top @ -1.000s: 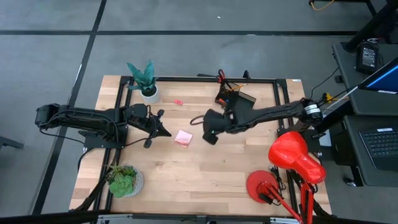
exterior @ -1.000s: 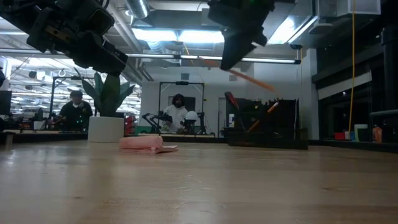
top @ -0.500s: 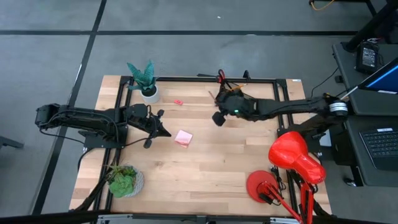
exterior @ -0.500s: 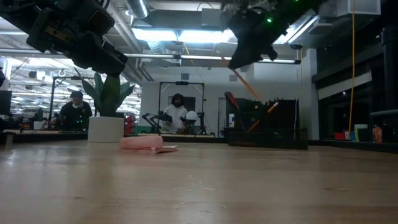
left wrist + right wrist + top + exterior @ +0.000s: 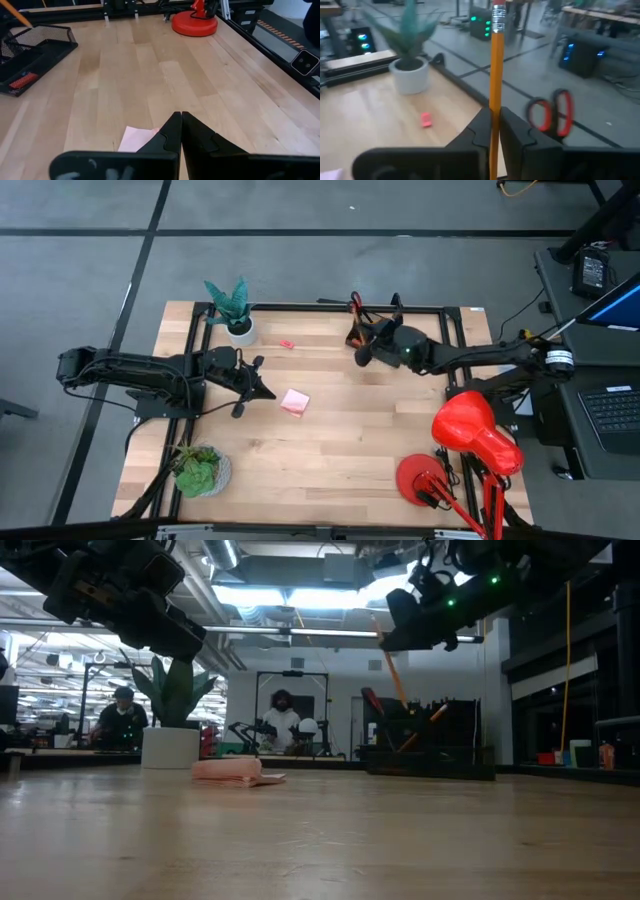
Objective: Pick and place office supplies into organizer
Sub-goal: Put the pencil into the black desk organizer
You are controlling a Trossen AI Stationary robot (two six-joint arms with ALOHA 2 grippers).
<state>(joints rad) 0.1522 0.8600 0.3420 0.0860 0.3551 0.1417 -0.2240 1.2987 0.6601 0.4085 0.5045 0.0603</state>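
While the wooden surface (image 5: 330, 450) spreads out under both arms, the biggest things on it sit at its edges: a red desk lamp (image 5: 470, 435) at the right front corner, a leafy plant in a white pot (image 5: 238, 315) at the back left, and a second green plant (image 5: 198, 470) at the front left.

At the back edge, right of centre, sits the black mesh organizer (image 5: 375, 335). In the left wrist view the organizer (image 5: 30, 55) shows a small red item lying in one low compartment. Red-handled scissors (image 5: 355, 304) stand up at its back; the right wrist view shows their loops (image 5: 552, 115) blurred.

From the right, the right arm reaches to the organizer, and the right gripper (image 5: 366, 352) hangs just above its front side, clear of the surface. Its fingers (image 5: 480, 131) pinch an orange pencil (image 5: 495, 85), which stands nearly upright between them, metal band and eraser end up. In the low view the pencil (image 5: 395, 675) slants down from the gripper toward the organizer (image 5: 425, 745).

Off to the left of centre, the left gripper (image 5: 262, 391) hovers with its fingers (image 5: 172, 132) pressed together, holding nothing.

Just beside its tip a pink sticky-note pad (image 5: 294, 402) lies flat. A tiny red eraser (image 5: 287, 344) lies near the white pot, well apart from the pad.
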